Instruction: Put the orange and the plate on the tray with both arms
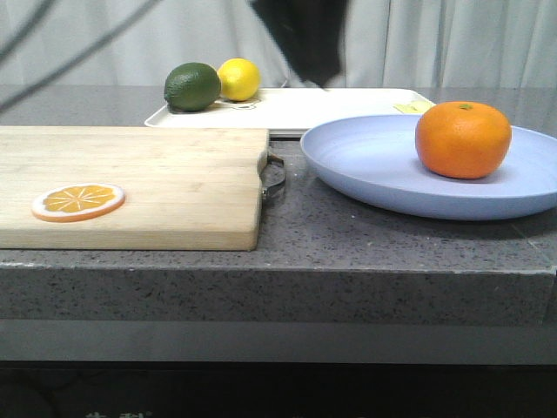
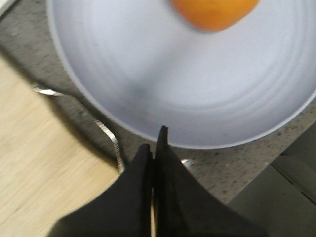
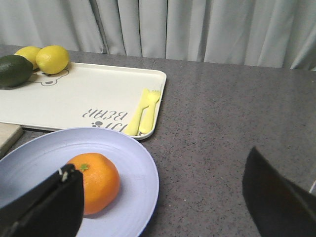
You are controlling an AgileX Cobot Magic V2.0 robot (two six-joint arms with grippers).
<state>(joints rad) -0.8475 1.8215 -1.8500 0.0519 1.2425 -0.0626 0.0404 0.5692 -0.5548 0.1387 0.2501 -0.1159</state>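
Left gripper (image 2: 154, 148) is moving fast well above the plate (image 1: 374, 165), its two dark fingers pressed together with nothing between them. Right gripper (image 3: 163, 197) is spread wide, one finger at each side of its wrist view, holding nothing and hovering off to the plate's right.

On the grey counter (image 1: 287, 252), the lavender plate sits at the right, near the front. The orange (image 1: 463, 139) rests on the plate, toward its right half. The cream tray (image 1: 331, 106) lies just behind the plate, farther from the robot, and the plate's far rim seems to overlap or touch the tray's near edge. A green lime (image 1: 192, 86) and two yellow lemons (image 1: 238, 79) sit at the tray's far left; yellow cutlery (image 3: 145, 111) lies along its right edge. A wooden board (image 1: 139, 178) with an orange slice (image 1: 78, 201) fills the left of the counter.

Judging from this, the step in hand is getting a hold on the plate. The left fingers would need to part first, then close over the near rim. Lifting level and slowly should stop the orange rolling. The middle of the tray looks like the best landing spot, well apart from the fruit and cutlery.
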